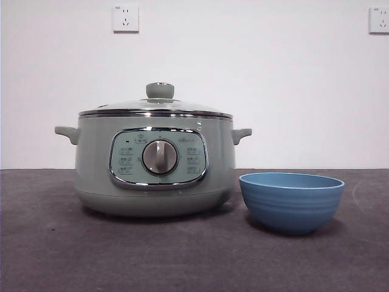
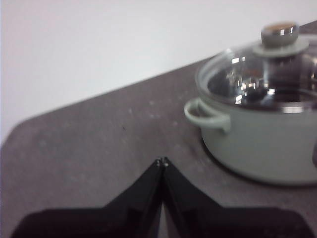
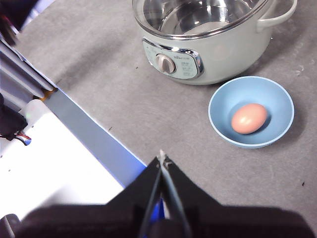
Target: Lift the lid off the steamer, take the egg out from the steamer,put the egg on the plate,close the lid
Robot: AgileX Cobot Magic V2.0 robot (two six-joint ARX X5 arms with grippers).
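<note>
Pale mint-green and round, the big electric steamer (image 1: pixel 155 164) sits on the dark grey worktop (image 1: pixel 61 249), its chrome-framed control panel and silver dial (image 1: pixel 160 157) facing the low front camera, a small handle jutting out on each side. The shallow domed glass lid with the chrome rim (image 1: pixel 155 109) is seated on top of the pot, pale green knob (image 1: pixel 160 90) upright at its centre. Just beside the steamer, close but not touching, stands the small sky-blue ridged bowl that serves as the plate (image 1: pixel 292 201). From the right wrist camera the view drops into that bowl: a brownish egg (image 3: pixel 249 118) lies inside it, resting on the bottom. Both arms hang back from the action. The left gripper (image 2: pixel 162 161) hovers over bare worktop a little way off from the steamer's handle side, its two black fingers pressed together tip to tip, gripping nothing. The right gripper (image 3: pixel 162 157) is high above the worktop near its front edge, well apart from pot and bowl, fingers likewise closed to a point and empty. On the white wall behind, two sockets (image 1: pixel 125 18) show.
</note>
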